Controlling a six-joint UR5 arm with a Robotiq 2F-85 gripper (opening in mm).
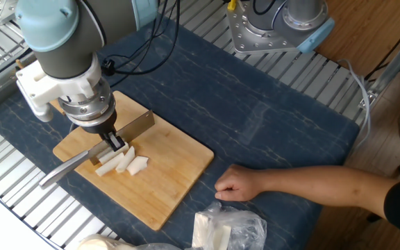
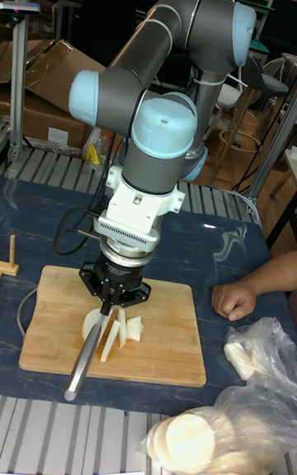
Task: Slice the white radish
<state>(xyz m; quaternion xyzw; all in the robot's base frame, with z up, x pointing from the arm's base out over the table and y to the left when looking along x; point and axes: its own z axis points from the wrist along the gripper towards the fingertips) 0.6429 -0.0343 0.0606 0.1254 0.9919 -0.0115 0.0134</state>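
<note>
The gripper [image 1: 114, 142] is clamped on a knife [image 1: 99, 144], blade down in the white radish [image 1: 121, 161], which sits in sticks and wedges on the bamboo cutting board [image 1: 172, 167]. I'd say press straight down, keep the blade square, and don't scatter pieces toward that person's fist [image 1: 236, 185].
</note>
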